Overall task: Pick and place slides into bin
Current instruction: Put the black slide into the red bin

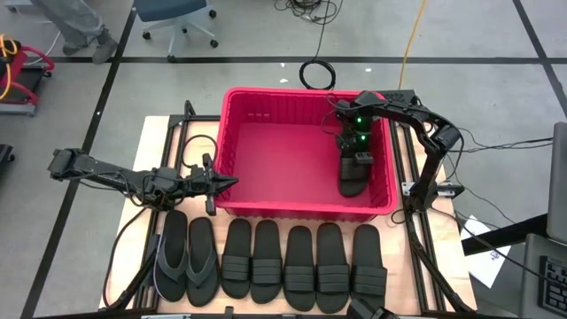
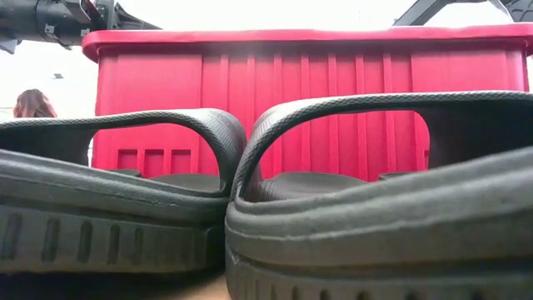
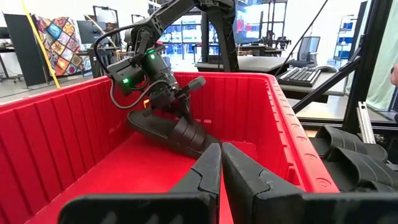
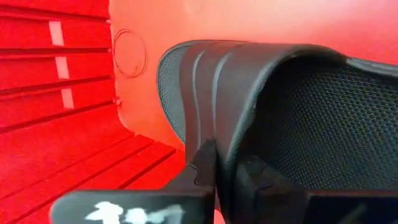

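High view: red bin (image 1: 266, 124) sits mid-worktop (image 1: 155, 133), long side toward the row of slides. One slide (image 1: 353, 174) is inside it, by the right wall and near the front right corner, tilted, one end raised. Rest of the bin floor bare red.

Right tool (image 1: 358, 152) is down inside the bin, fingers pinching the ribbed strap of that slide; the right wrist view shows the strap clamped between the two dark fingers (image 4: 202, 165). Left wrist view confirms it: slide (image 3: 168, 132) hangs at a slant, lower end on or just above the floor, cannot tell which.

Left tool (image 1: 229, 182) hovers at the bin's left front corner, over the rim, fingers pressed together, holding nothing.

Outside the bin, seven slides lie in a row on the worktop in front of it: thong pair (image 1: 186, 257) at the left end, five band-strap slides (image 1: 301, 266) beside them, side by side, touching or nearly so.

Low view: two band straps close up, bin wall (image 2: 308, 100) behind.
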Tool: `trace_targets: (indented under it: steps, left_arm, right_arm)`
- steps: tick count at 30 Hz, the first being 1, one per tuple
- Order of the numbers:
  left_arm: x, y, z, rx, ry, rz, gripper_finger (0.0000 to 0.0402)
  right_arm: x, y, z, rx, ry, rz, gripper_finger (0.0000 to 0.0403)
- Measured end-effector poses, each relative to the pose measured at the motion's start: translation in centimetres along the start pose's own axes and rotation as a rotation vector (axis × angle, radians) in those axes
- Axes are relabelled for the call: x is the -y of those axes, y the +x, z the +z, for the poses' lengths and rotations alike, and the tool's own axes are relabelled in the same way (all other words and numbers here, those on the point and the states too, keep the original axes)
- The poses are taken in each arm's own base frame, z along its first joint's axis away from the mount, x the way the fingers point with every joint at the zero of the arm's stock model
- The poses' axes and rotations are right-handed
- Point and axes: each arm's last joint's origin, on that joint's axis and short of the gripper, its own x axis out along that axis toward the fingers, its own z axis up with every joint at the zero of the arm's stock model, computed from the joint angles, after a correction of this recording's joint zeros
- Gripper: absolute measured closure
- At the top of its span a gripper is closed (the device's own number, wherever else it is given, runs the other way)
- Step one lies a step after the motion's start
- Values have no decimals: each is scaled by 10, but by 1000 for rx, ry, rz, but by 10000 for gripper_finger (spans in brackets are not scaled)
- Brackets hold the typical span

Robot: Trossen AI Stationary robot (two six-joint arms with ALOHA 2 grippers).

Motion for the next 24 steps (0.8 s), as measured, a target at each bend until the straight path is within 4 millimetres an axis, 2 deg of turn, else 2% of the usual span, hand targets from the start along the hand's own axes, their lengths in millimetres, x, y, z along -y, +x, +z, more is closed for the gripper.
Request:
trace_targets:
  steps: [4,15,24]
  left_arm:
    - [0,0,0,0,0,0,380]
    - [0,0,0,0,0,0,380]
    - [0,0,0,0,-1,0,380]
  right_arm:
    - [1,0,1,10,14,-12,390]
    - [7,0,3,-11,82,-113,271]
    - [0,-9,1,20,91,-147,227]
